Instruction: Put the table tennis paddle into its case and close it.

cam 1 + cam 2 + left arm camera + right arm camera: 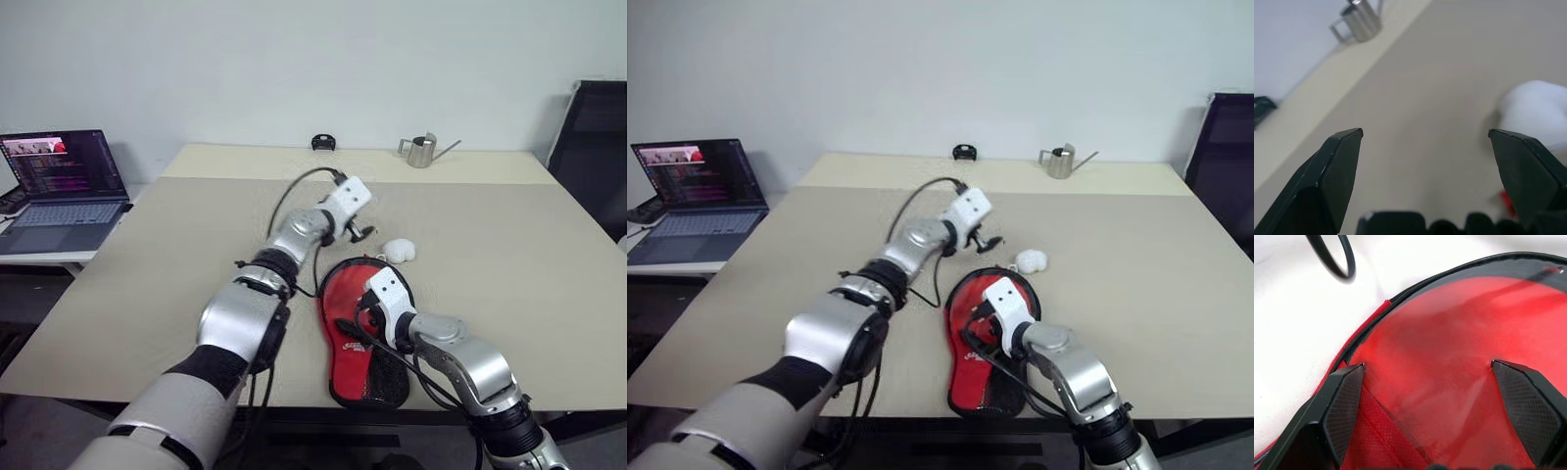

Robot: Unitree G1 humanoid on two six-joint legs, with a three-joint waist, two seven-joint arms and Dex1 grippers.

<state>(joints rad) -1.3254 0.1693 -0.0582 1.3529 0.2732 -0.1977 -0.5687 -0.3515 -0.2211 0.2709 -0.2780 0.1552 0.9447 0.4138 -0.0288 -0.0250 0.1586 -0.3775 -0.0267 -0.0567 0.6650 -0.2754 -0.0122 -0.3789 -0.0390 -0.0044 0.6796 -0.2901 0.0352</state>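
Observation:
The case [370, 380] lies flat near the table's front edge, its black mesh end toward me and its black zip edging [1415, 286] curving round the far end. Inside that edging shows the smooth red face of the table tennis paddle [1449, 333]; its handle is hidden. My right gripper [1427, 364] hovers open just above the red face with nothing between its fingers. My left gripper [1425, 134] stands open and empty over bare table just beyond the case's far end [359, 233].
A small white lump [399, 251] lies just right of the left gripper. Along the far edge of the table [147, 294] stand a metal watering can [421, 150] and a small black object [324, 142]. An open laptop [64, 186] sits on a side desk, left. A black chair [598, 147] stands at the right.

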